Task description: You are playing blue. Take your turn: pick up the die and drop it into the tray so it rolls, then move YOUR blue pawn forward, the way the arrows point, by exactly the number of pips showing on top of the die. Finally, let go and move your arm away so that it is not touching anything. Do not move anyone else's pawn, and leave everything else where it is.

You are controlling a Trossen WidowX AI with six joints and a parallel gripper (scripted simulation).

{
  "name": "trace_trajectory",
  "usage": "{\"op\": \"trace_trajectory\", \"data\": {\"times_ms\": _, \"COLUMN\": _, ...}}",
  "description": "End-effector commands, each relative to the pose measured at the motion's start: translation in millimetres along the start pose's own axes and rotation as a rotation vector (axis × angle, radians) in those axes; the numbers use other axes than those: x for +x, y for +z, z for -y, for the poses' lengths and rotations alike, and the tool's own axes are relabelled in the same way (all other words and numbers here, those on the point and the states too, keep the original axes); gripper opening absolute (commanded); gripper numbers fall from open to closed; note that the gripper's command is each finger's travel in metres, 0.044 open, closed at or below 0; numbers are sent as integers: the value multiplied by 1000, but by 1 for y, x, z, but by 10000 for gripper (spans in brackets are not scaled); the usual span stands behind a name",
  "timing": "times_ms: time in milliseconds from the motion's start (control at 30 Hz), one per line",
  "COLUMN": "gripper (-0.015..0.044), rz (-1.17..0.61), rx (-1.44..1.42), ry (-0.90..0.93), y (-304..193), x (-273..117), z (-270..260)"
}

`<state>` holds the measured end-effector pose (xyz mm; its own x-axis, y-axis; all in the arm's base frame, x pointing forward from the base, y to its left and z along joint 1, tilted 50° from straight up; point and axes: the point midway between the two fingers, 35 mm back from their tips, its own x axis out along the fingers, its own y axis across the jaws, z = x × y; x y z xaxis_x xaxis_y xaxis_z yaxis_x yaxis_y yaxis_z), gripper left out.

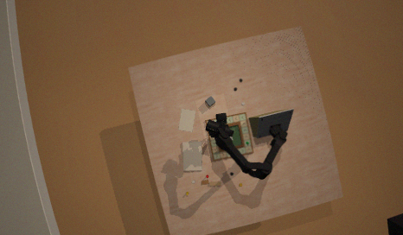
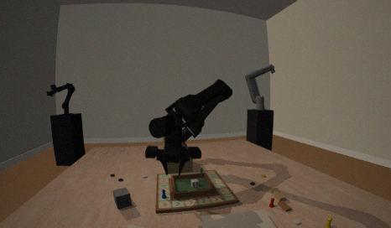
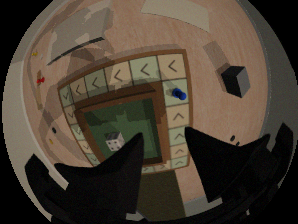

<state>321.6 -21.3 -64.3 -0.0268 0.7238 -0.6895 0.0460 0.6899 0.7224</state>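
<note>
The blue pawn [image 2: 164,194] [image 3: 179,93] stands upright on the board [image 2: 195,204] [image 3: 145,70], on the square beside a corner square. Arrows on its side point toward that corner. The white die [image 2: 195,183] [image 3: 115,141] rests in the green-floored tray [image 2: 194,194]; its top pips are too small to count surely. The green pawn [image 1: 247,142] [image 2: 201,170] stands on another side of the board. My gripper [image 2: 173,171] [image 3: 164,134] is partly open and empty, pointing down above the board. It touches neither pawn nor die.
A dark grey cube [image 1: 210,101] [image 2: 122,198] [image 3: 236,81] sits off the board near the blue pawn's corner. A large tilted panel [image 1: 270,123] stands beside the board. A red pawn [image 1: 207,176] [image 2: 272,203], a yellow pawn [image 2: 329,222] and a pale sheet [image 1: 187,120] lie around it.
</note>
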Motion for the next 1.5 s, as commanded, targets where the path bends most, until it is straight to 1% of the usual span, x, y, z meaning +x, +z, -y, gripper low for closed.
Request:
{"op": "trace_trajectory", "data": {"times_ms": 0, "gripper": 200, "rz": 33, "rx": -807, "ry": 35, "y": 23, "x": 19, "z": 37}}
{"op": "trace_trajectory", "data": {"times_ms": 67, "gripper": 200, "rz": 35, "rx": -870, "ry": 35, "y": 23, "x": 20, "z": 39}}
{"op": "trace_trajectory", "data": {"times_ms": 833, "gripper": 200, "rz": 35, "rx": -870, "ry": 35, "y": 21, "x": 20, "z": 38}}
{"op": "trace_trajectory", "data": {"times_ms": 967, "gripper": 200, "rz": 35, "rx": -870, "ry": 36, "y": 22, "x": 35, "z": 37}}
{"op": "trace_trajectory", "data": {"times_ms": 1133, "gripper": 200, "rz": 35, "rx": -870, "ry": 36, "y": 22, "x": 36, "z": 37}}
{"op": "trace_trajectory", "data": {"times_ms": 1467, "gripper": 200, "rz": 36, "rx": -870, "ry": 36, "y": 22, "x": 52, "z": 36}}
